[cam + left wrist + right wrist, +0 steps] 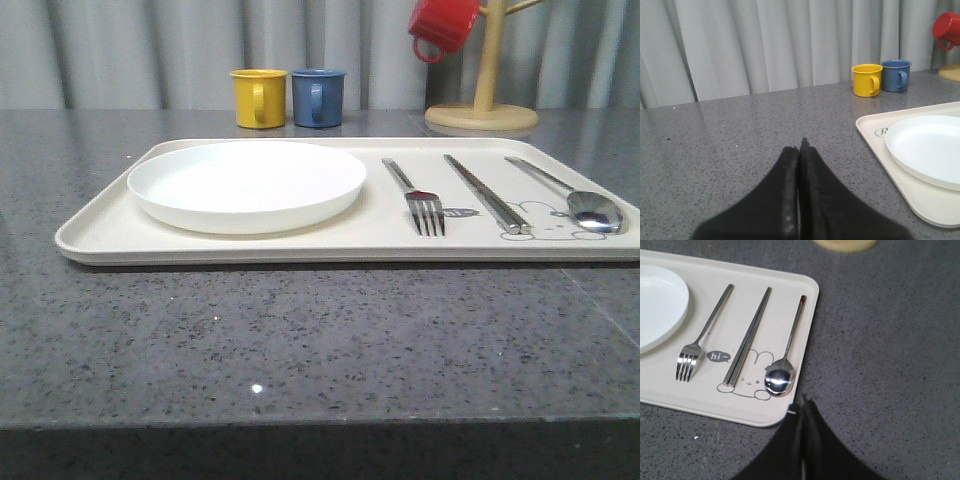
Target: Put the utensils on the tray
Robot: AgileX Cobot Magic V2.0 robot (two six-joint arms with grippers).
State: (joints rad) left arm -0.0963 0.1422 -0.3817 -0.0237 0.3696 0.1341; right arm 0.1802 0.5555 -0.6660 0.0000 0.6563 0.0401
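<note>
Tray [100,235]: a large cream rectangle with rounded corners and a low raised rim, lying flat on the grey speckled table [300,340]; a line-drawn rabbit and a small "hi~" speech bubble are printed near its right end.
Plate [246,184]: round, shallow and white, resting on the left part of the tray.
Fork [415,196]: silver, lying on the tray just right of the plate, tines toward the front edge.
Chopsticks [485,192]: a slim metal pair lying side by side between fork and spoon, their near ends resting over the rabbit drawing.
Spoon [570,193]: long-handled, rightmost of the three utensils, bowl toward the front and lying on the rabbit drawing.
Arrangement: the three utensils lie roughly parallel, apart from one another, all inside the rim.
Left gripper [800,150]: black fingers pressed together with nothing between them, above bare table to the left of the tray.
Right gripper [803,407]: jaws clenched and empty, fingertips just outside the tray's near right corner, close to the spoon bowl but not touching it.
Yellow mug [259,97] and blue mug [318,96]: standing side by side on the table behind the tray.
Red mug [442,24]: hanging on a wooden mug stand [482,110] at the back right.
Background: pale grey curtain [765,45].
</note>
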